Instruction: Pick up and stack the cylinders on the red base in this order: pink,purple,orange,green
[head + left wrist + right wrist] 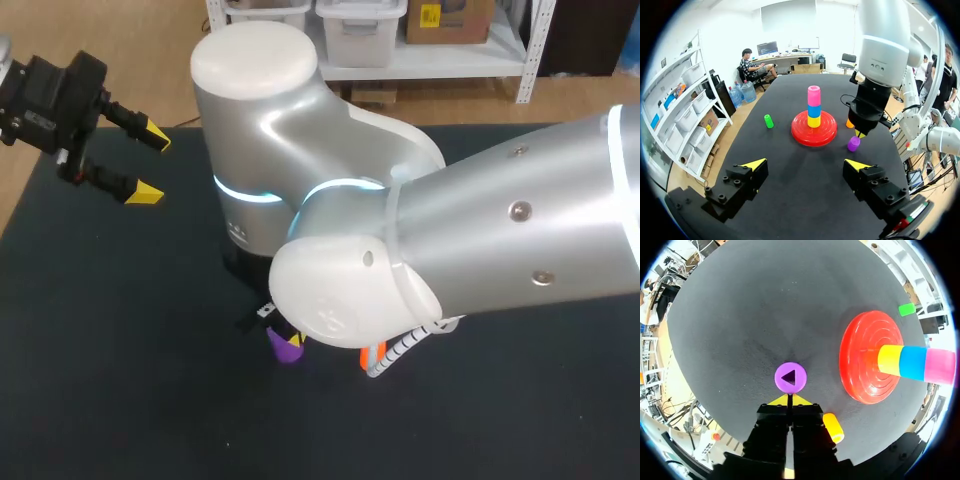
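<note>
The red base (pixel 814 131) (pixel 870 357) carries a peg stack of yellow (pixel 814 121), blue (pixel 814 111) and pink (pixel 813 95) cylinders. A purple cylinder (pixel 790 377) (pixel 853 144) (pixel 285 345) stands upright on the black table. My right gripper (pixel 790 400) (pixel 860 133) is shut, its yellow tips pressed together right at the purple cylinder's near edge, with nothing between them. An orange cylinder (pixel 833 427) (pixel 849 123) lies beside that gripper. The green cylinder (pixel 769 121) (pixel 906 309) lies beyond the base. My left gripper (pixel 806 165) (pixel 150 165) hangs open at the far left, holding nothing.
In the head view my right arm (pixel 420 230) covers the middle of the black table (pixel 120 360) and hides the base. Bare tabletop lies between my left gripper and the base.
</note>
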`<state>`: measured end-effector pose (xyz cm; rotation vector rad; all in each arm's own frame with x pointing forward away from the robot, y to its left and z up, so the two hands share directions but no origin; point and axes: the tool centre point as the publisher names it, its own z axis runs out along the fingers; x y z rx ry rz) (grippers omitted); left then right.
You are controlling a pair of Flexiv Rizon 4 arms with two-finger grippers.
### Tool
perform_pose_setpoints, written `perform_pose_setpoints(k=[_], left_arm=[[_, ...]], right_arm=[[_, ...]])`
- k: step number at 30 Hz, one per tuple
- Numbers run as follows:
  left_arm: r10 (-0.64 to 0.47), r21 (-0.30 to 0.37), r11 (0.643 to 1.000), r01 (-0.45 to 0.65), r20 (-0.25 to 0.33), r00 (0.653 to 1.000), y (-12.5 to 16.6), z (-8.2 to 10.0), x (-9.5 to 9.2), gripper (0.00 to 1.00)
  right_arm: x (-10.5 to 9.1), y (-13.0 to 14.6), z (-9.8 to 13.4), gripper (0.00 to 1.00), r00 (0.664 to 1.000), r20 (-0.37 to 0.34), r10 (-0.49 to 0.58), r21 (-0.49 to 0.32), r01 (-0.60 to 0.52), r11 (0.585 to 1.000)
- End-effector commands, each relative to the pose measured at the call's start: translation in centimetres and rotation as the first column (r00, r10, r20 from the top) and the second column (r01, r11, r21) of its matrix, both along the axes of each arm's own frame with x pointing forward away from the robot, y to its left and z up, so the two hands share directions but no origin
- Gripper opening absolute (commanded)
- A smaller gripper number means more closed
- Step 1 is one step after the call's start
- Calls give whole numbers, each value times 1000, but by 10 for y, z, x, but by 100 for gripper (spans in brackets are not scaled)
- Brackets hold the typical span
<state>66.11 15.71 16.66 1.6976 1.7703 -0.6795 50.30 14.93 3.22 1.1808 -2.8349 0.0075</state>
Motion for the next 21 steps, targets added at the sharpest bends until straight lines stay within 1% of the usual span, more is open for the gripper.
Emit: perform_pose_setpoints(k=[1, 2, 12, 21], left_arm=[[-1, -4, 1000, 1, 5, 1000, 1, -1, -1, 100], [-1, -4, 1000, 1, 5, 1000, 1, -1, -1, 100], [-1, -4, 1000, 1, 5, 1000, 1, -1, -1, 100], [-1, -4, 1000, 1, 5, 1000, 1, -1, -1, 100]], right_arm=[[-2, -1, 1, 57, 1000, 15, 3, -11, -3, 1000], [-3, -2, 2, 100, 1000, 16, 3, -11, -3, 1000], [-5, -8, 8, 100, 1000, 17, -14, 1, 14, 1000], [2, 2, -1, 100, 1000, 12, -22, 1, 22, 1000]])
